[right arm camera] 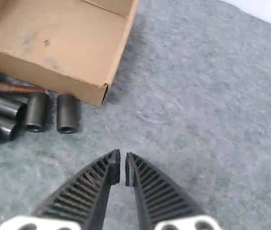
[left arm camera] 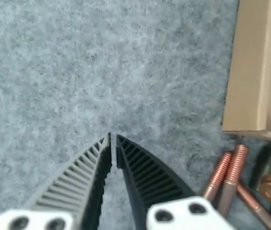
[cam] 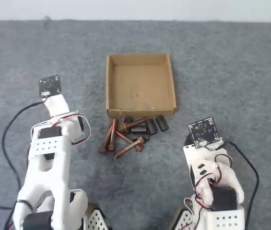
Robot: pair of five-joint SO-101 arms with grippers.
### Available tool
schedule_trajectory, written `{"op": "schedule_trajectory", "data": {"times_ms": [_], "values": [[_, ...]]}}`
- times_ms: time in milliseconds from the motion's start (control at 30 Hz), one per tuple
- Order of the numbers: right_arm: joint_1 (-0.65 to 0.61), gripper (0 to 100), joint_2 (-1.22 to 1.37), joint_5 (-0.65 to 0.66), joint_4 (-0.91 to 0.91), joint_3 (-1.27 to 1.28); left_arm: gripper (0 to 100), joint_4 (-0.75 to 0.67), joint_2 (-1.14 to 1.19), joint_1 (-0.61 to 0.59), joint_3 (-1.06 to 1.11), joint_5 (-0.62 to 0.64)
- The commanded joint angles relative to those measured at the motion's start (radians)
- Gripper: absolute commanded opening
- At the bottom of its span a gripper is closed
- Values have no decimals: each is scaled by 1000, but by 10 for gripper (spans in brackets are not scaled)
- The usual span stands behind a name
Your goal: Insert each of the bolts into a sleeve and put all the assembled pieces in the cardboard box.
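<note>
Nothing is assembled yet; copper-coloured threaded bolts [cam: 110, 136] and dark cylindrical sleeves [cam: 151, 126] lie heaped just before the brown cardboard box [cam: 109, 86]; the left gripper [left arm camera: 113, 139] and right gripper [right arm camera: 122, 155] sit nearly closed, empty. Next, one likely must open over a bolt.

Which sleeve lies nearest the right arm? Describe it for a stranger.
Find the cardboard box mid-table; bolts and sleeves lie along its near wall. The sleeve is the short dark tube at the row's right end, with no bolt across it.

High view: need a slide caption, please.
Loose bolts and sleeves lie beside the cardboard box, between left arm and right arm.
</note>
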Motion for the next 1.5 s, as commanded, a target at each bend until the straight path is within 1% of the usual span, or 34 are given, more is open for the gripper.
{"op": "schedule_trajectory", "data": {"times_ms": [0,133,433,667,733,800,1000,1133,1200,1333,1367,1467], "values": [[-28,6,5,14,13,-61,23,-25,5,2,-4,8],[-33,6,120,14,15,-120,23,-25,5,2,-4,8],[-41,6,596,6,-2,-334,23,-26,5,2,-4,6],[-182,6,903,6,-84,-448,23,-26,5,2,-4,6],[-202,6,984,3,-122,-480,23,-26,5,2,-4,6],[-205,6,1063,-41,-148,-523,23,-26,5,2,-4,6],[-208,6,1277,-250,-159,-684,23,-26,5,0,-2,6],[-209,9,1379,-313,-136,-804,24,-55,5,2,5,6],[-231,9,1414,-282,-131,-835,24,-104,5,2,25,6],[-263,9,1478,-43,-163,-885,24,-140,5,0,30,6],[-265,9,1498,-28,-185,-893,24,-140,5,0,30,6],[-260,9,1564,-118,-229,-893,24,-138,5,0,30,6]]}}
